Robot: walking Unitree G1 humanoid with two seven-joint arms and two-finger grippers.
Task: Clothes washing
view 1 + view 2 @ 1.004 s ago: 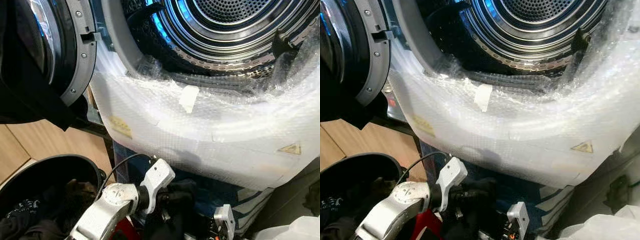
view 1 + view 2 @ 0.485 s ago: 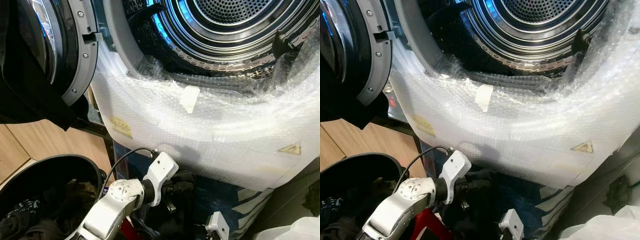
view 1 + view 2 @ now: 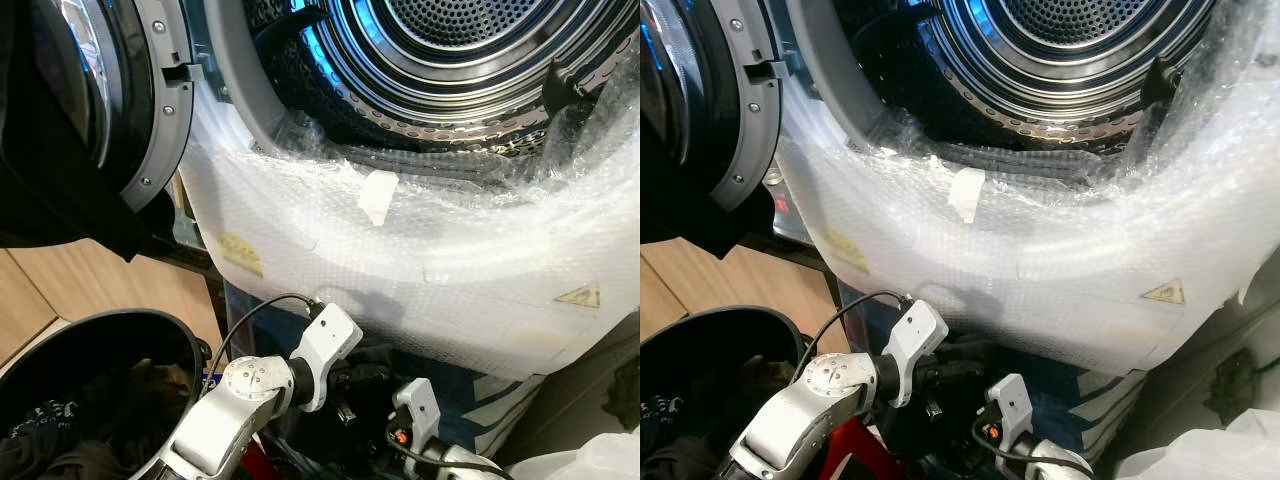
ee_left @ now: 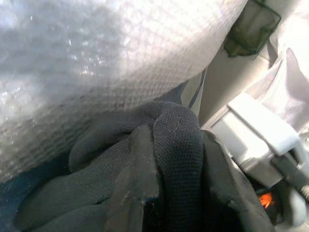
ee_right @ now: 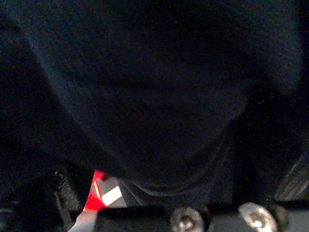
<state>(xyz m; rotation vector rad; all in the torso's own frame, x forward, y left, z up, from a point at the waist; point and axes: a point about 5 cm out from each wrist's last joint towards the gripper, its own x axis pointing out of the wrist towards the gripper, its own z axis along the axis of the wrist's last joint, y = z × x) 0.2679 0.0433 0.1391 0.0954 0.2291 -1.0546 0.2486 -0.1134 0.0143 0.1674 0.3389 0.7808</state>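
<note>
Left wrist view: the left claw [image 4: 145, 193] is clenched on a dark knit garment [image 4: 178, 140] below the bubble-wrapped washer front [image 3: 400, 260]; lifted, it may snag there. Right claw's [image 3: 375, 440] state: cannot tell.

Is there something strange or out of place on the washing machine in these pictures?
Yes. The washing machine's front below the open drum is wrapped in bubble wrap with tape patches, like unremoved packaging. The wrap bunches over the opening's lower rim, where clothes could catch.

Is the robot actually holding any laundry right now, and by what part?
Yes: the left gripper pinches a fold of a dark garment below the washer's opening. The right gripper's hold cannot be told.
</note>
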